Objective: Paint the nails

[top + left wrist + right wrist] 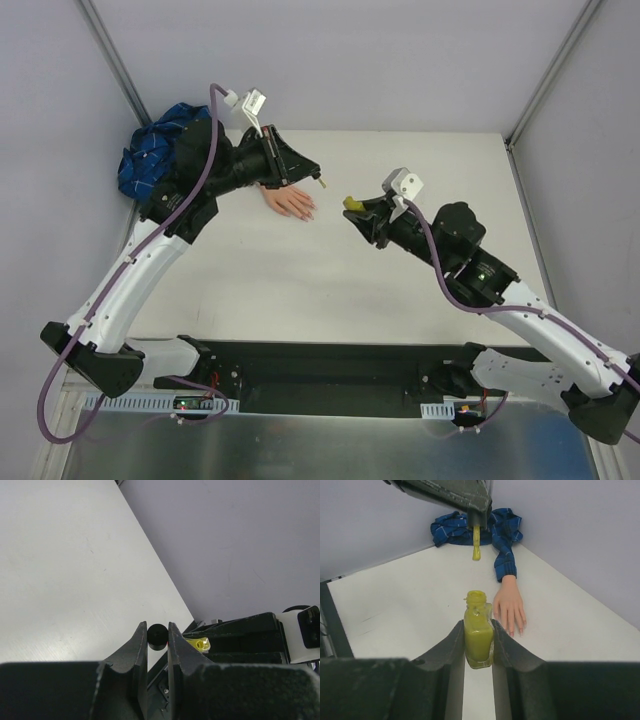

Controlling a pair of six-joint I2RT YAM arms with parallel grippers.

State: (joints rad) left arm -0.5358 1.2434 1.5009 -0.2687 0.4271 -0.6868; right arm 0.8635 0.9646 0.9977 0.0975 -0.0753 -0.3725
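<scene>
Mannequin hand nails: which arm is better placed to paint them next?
Left. The left gripper is shut on the brush cap, and its yellow-coated brush hangs well away from the mannequin hand and its nails. The right gripper is shut on the open polish bottle, so it's occupied.

This looks like a robotics lab test cell: a plain white table (400, 290) is enclosed by bare grey panels (350, 60) on metal frame posts (119, 60). A left arm (140, 280) and a right arm (540, 325), both with purple cables (210, 105), are bolted to a black base plate (330, 365).
</scene>
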